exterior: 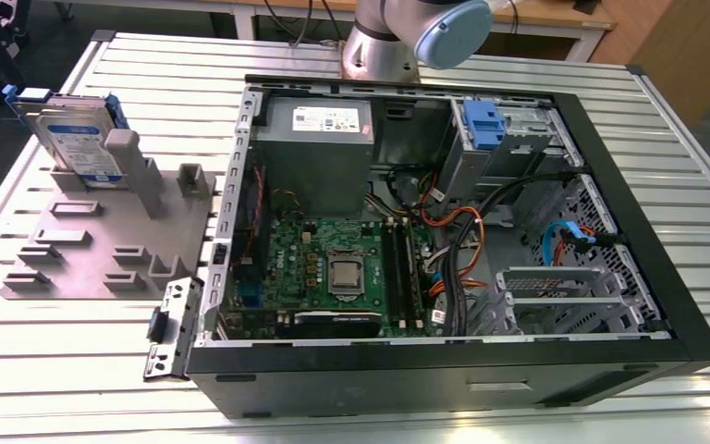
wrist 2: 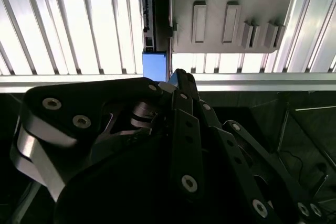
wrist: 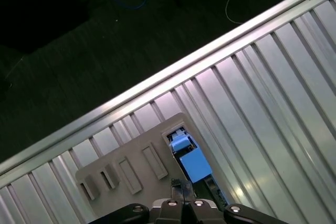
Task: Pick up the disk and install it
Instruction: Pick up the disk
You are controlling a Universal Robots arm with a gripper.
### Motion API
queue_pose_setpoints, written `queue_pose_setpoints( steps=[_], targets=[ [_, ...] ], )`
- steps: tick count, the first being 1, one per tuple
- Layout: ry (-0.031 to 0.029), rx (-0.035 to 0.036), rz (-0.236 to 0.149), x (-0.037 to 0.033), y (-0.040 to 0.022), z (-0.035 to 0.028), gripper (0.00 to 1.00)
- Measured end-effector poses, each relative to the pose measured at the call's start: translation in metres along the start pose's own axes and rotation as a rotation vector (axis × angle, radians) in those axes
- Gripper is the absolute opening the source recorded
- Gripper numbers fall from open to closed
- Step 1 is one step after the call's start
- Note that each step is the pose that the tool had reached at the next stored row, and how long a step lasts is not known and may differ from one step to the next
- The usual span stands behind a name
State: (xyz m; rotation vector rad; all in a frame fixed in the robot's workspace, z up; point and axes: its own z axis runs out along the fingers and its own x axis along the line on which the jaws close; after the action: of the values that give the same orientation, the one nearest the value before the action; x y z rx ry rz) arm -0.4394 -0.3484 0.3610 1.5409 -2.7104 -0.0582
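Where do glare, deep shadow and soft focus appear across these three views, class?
Exterior view: even light, but shade inside the computer case. Second wrist view: glare blows out the table slats; the gripper looms dark and soft. First wrist view: sheen on the slats, floor nearly black.

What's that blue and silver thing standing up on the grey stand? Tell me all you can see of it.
That is the disk, a flat rectangular drive of silvery metal with a white-and-blue label on its face and a blue plastic frame round its edges. It stands on edge, tilted a little, in a slot of the grey holder, with one of the holder's posts just in front of it. The holder lies on the slatted metal table, at the exterior view's left of the open computer case. Nothing but the holder touches it.
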Motion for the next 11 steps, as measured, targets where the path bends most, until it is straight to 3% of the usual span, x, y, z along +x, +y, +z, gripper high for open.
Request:
queue_pose_setpoints(
  steps=[11],
  targets=[
    [0.0017, 0.0001, -0.039, 0.0000, 0.0000, 0.0000, 0.11]
  ],
)
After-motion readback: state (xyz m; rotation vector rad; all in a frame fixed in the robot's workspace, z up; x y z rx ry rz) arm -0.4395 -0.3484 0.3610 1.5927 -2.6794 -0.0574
